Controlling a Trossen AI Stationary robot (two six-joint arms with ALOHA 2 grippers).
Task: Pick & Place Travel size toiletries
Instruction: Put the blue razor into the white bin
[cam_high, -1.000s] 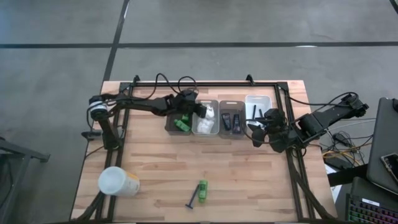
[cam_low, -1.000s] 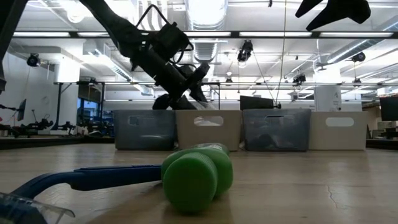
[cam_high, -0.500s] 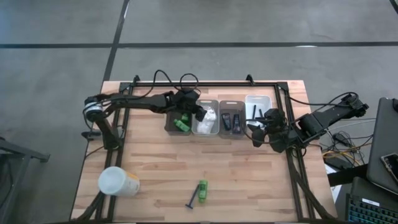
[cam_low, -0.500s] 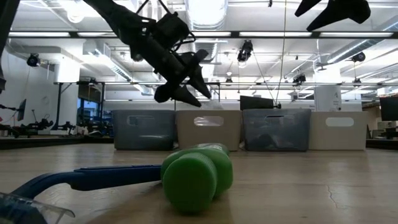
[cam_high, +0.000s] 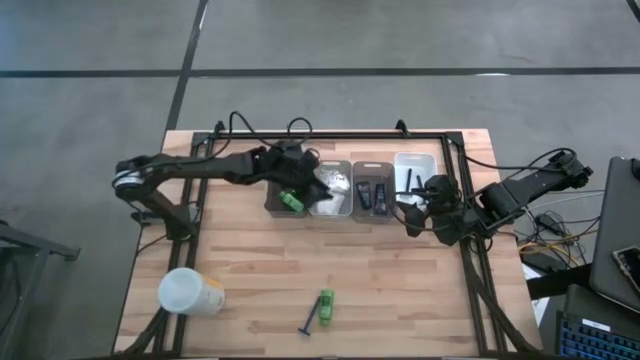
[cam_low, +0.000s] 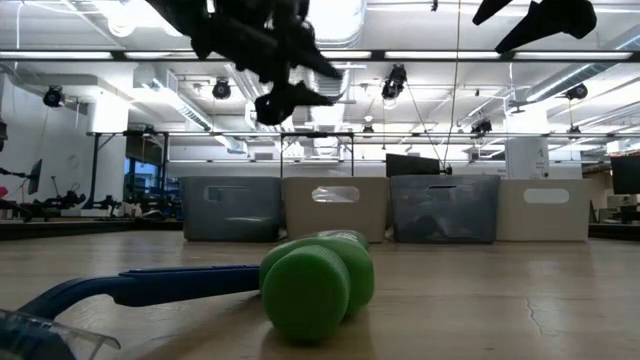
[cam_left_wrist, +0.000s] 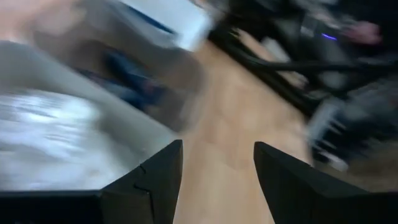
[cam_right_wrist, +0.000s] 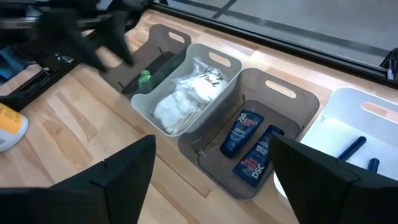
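Green bottle (cam_high: 325, 306) and blue razor (cam_high: 309, 322) lie together on open table near the front edge, unmoved. Left gripper (cam_high: 318, 181), fingers spread and empty, has risen from the bins (cam_high: 352, 166) and pulled back over the white packets (cam_right_wrist: 184, 99). Right gripper (cam_high: 411, 213) hangs beside the rightmost bin, spread wide.

The left arm's dark two-finger end effector (cam_high: 318, 180) hangs raised above the bench, its long jointed arm stretched in from the left edge, elbow bent, fingers (cam_left_wrist: 155, 180) standing apart with nothing between them. The right arm's dark two-finger end effector (cam_high: 412, 212) hovers over the bench's right side, its arm folded back toward the right edge, fingers (cam_right_wrist: 124, 171) spread wide and holding nothing.
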